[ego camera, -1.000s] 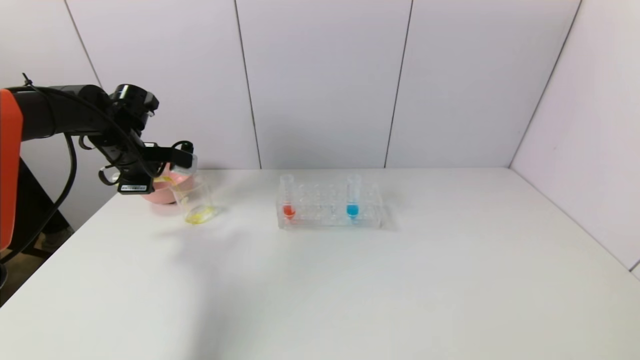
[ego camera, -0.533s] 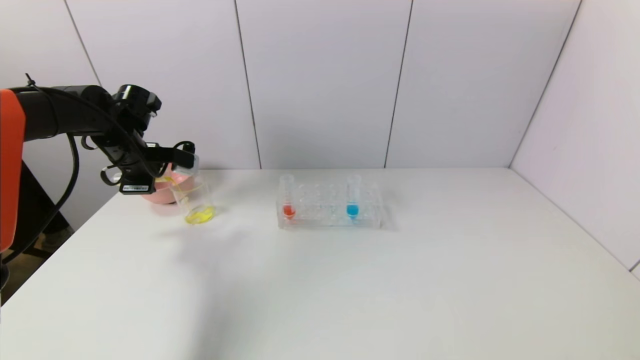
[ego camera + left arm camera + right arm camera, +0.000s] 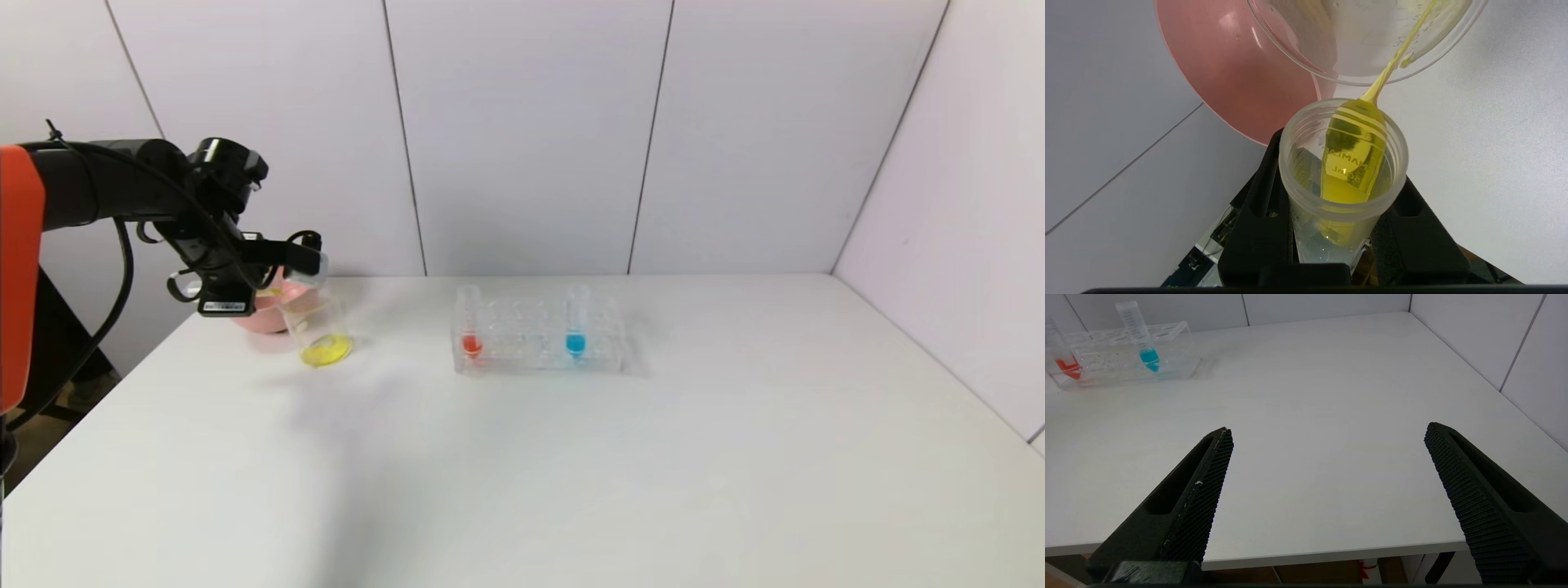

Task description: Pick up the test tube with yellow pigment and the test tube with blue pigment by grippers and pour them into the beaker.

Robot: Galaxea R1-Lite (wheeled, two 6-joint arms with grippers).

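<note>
Beaker (image 3: 320, 328) holds more yellow liquid than a second ago.

Plain white table (image 3: 653, 457) boxed in by pale panel walls (image 3: 522, 131) with thin dark seams. Lighting's soft and even.

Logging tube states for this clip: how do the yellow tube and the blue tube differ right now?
The yellow tube is tipped over in the left gripper, which is shut on it; the blue tube stands upright in the rack. The yellow tube is pouring a thin stream into the beaker; the blue tube keeps its liquid at the bottom, untouched. Both are clear, slim tubes.
</note>
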